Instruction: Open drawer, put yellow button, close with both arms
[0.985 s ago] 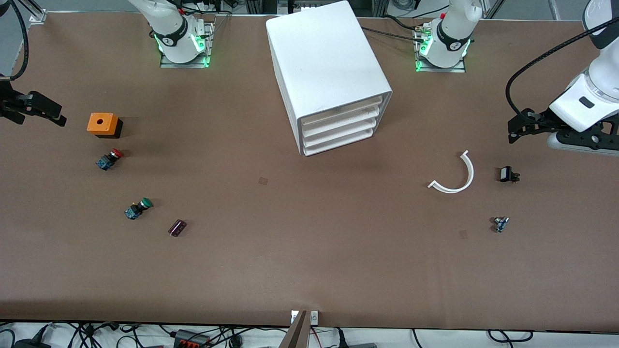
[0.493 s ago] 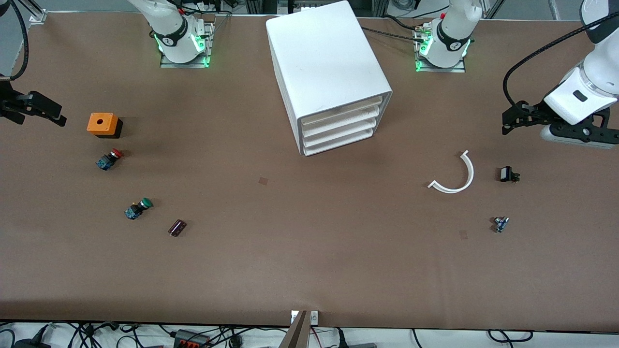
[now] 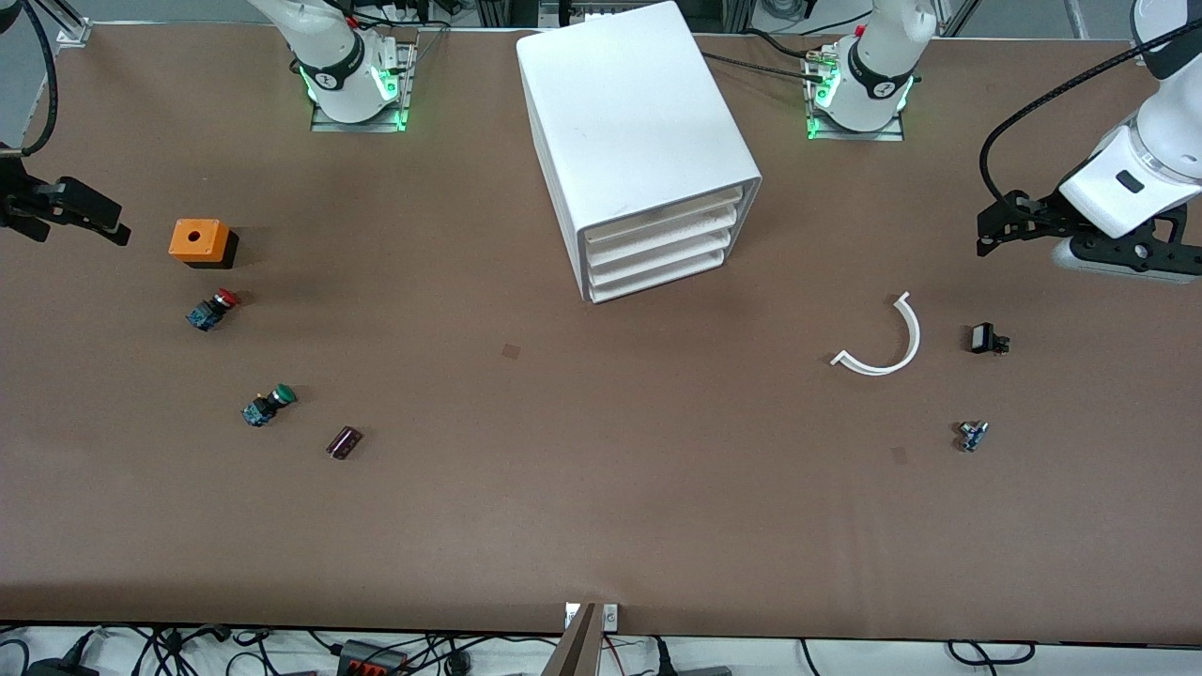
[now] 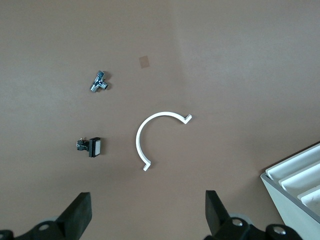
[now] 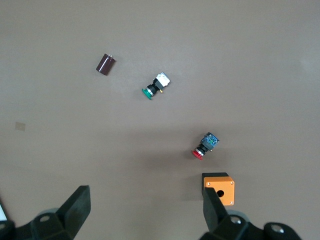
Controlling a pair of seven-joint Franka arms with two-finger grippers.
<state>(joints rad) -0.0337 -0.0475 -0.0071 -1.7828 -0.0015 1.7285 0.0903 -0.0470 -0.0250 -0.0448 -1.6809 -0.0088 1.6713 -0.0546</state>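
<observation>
The white cabinet stands between the arm bases, and its topmost drawer is shut like the three below it. A corner of the cabinet also shows in the left wrist view. The yellow button is not in view. My left gripper is open and empty over bare table at the left arm's end; it also shows in the left wrist view. My right gripper is open and empty over the right arm's end, beside the orange box; it also shows in the right wrist view.
An orange box, a red-capped button, a green-capped button and a dark cylinder lie at the right arm's end. A white curved strip, a black switch and a small metal part lie at the left arm's end.
My left arm has shifted a little toward the bases' edge of the table, its gripper still open. The right arm has not moved.
</observation>
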